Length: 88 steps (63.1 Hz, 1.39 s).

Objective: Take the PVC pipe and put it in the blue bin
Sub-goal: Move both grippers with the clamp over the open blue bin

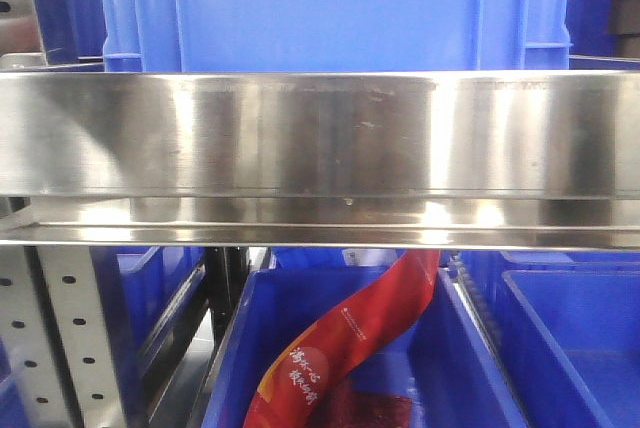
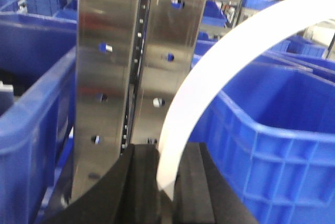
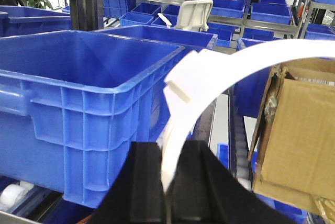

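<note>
Front view: a steel shelf rail [image 1: 320, 133] blocks sight of both arms and the pipe.

Left wrist: the left gripper [image 2: 166, 182] shows a curved white strip, beside a perforated upright [image 2: 107, 77].

Right wrist: the right gripper [image 3: 166, 174] likewise shows a white strip near the blue bin [image 3: 94, 109].

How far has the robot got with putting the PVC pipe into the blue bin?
Nothing looks finished: no pipe shows in the open blue plastic bin seen from the right wrist. In hand: a white curved plastic strip runs down between the fingers of the left gripper, and a similar white strip meets the right gripper; whether either is the pipe, I cannot tell. Left: getting the pipe into a bin.
</note>
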{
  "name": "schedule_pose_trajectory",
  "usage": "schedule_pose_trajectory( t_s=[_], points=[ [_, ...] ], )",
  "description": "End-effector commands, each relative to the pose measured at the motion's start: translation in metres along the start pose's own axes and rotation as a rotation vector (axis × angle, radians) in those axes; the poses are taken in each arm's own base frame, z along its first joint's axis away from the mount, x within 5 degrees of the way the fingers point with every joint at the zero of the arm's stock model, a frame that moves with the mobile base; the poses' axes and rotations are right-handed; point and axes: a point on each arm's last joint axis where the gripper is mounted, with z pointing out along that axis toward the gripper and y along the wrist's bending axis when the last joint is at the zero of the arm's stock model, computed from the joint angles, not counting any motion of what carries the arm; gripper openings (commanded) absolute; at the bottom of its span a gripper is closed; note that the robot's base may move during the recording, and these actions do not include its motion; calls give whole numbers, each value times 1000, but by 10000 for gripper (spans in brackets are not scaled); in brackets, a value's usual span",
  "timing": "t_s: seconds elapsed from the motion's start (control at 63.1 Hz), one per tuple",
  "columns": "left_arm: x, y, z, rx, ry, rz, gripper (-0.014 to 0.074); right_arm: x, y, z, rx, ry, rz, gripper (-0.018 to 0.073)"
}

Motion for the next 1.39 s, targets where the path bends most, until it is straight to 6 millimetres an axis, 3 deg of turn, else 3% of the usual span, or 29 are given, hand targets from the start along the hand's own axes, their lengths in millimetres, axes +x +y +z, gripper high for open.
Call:
schedule_pose_trajectory(
  t_s=[0.0, 0.333, 0.491, 0.634, 0.745, 0.951, 1.173, 1.379],
  points=[
    [-8, -1, -2, 6, -85, -12, -111, -7, 0, 0, -1, -59, -8, -162],
    [-9, -2, 2, 8, -25, 24, -111, -9, 3, 7, -34, -37, 51, -162],
    [-26, -24, 13, 153, 174, 229, -111, -25, 9, 40, -83, 67, 128, -162],
    [-52, -49, 27, 273, 134, 253, -111, -43, 10, 76, -85, 123, 85, -162],
    [-67, -66, 49, 326, 124, 252, -111, -58, 13, 104, -97, 170, 107, -162],
    [-91, -89, 108, 328, 215, 136, -111, -82, 23, 162, -154, 355, 148, -162],
    [-98, -111, 175, 338, 356, 157, -111, -107, 57, 213, -264, 384, 116, -162],
    [-91, -124, 219, 349, 387, 143, -111, -101, 91, 257, -345, 415, 42, -162]
  ],
)
